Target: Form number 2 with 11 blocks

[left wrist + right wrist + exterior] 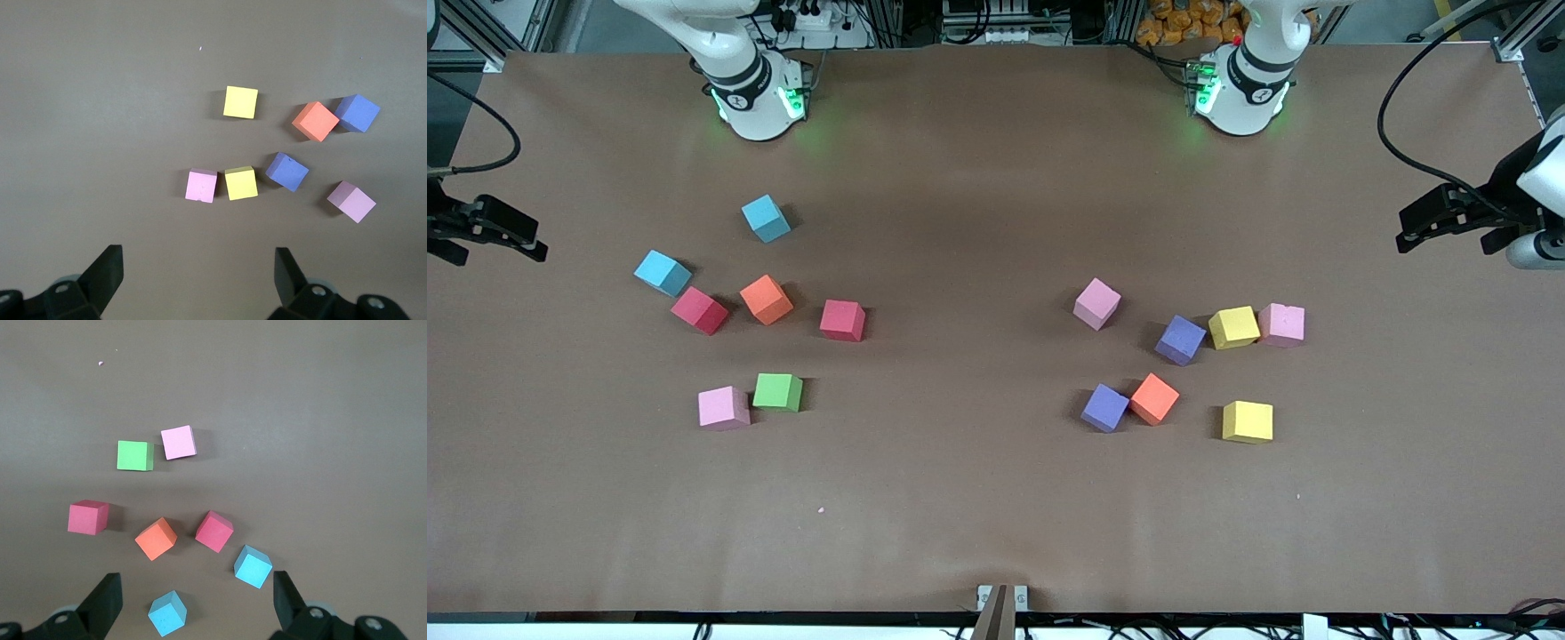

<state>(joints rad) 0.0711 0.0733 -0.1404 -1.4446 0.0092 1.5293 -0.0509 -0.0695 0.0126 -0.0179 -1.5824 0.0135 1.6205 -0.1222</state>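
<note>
Loose blocks lie in two groups on the brown table. Toward the right arm's end are two red (699,310) (842,320), an orange (766,299), a green (777,391) and a pink (723,408) block. Toward the left arm's end are two pink (1096,303) (1281,324), two purple (1181,340) (1104,408), two yellow (1233,327) (1247,421) and an orange (1154,398) block. My left gripper (198,257) (1405,233) hangs open and empty, high over its end. My right gripper (197,581) (535,244) hangs open and empty, high over its end.
Two light-blue cubes (766,218) (663,272) lie near the red blocks, toward the right arm's base; they also show in the right wrist view (167,613) (253,566). Both arm bases (758,98) (1240,89) stand at the table's back edge.
</note>
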